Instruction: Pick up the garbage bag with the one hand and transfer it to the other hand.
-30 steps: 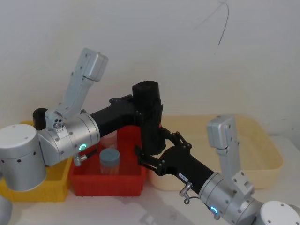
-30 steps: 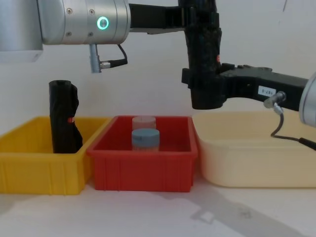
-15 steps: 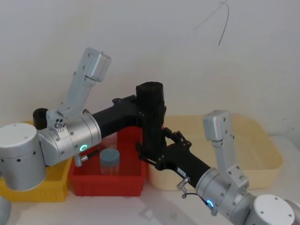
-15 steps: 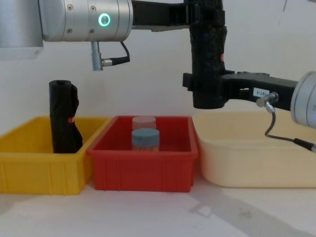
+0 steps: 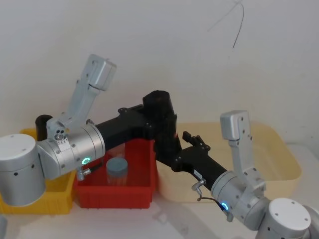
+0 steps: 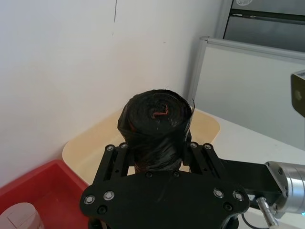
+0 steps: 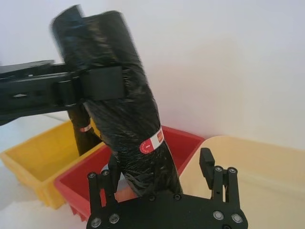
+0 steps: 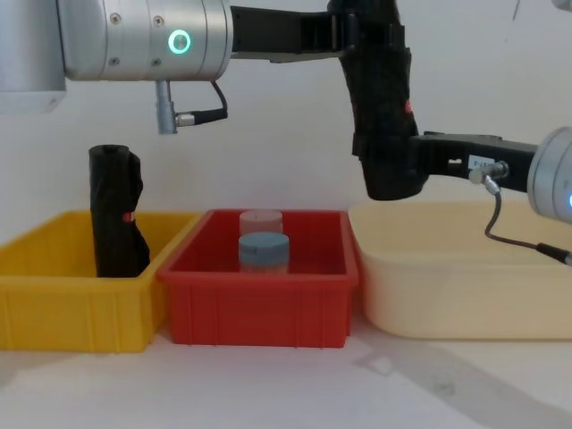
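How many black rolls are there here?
2. One, the garbage bag, is held aloft by the left gripper, its lower end inside the right gripper; the other roll stands slumped in the yellow bin. Arms may hide more.

**Tally of things**

Two black rolls were there: the garbage bag [image 8: 382, 107] and a slumped roll [image 8: 116, 214]. Three bins: yellow bin [image 8: 54, 308], red bin [image 8: 259, 313], cream bin [image 8: 447, 295]. Two jars: blue-lidded jar [image 8: 263, 252], pale jar [image 8: 260, 219]. Two grippers: left gripper [image 8: 362, 36], right gripper [image 8: 393, 170].
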`<state>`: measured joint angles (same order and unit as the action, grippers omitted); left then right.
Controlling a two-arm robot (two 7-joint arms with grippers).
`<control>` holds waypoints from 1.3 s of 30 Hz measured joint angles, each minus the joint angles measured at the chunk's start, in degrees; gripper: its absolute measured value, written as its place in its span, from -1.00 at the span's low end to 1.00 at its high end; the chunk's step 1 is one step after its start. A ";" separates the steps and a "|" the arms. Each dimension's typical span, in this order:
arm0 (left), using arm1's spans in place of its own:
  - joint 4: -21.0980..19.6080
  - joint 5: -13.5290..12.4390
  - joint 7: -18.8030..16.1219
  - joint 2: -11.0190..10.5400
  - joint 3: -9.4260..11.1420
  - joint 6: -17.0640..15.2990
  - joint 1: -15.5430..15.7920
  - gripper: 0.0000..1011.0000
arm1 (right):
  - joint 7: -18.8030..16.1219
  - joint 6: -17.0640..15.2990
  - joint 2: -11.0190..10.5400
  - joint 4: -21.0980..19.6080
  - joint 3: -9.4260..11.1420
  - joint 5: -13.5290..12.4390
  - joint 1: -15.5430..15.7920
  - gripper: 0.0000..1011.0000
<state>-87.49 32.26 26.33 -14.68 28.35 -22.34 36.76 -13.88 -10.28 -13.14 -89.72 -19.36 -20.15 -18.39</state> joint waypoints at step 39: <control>-0.58 0.44 -0.10 -0.79 0.14 0.14 -0.53 -0.02 | 0.95 -0.72 0.85 1.94 1.03 0.26 -1.04 0.37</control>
<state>-88.08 32.70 26.24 -15.47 28.50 -22.20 36.23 -12.94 -11.00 -12.29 -87.78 -18.33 -19.89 -19.44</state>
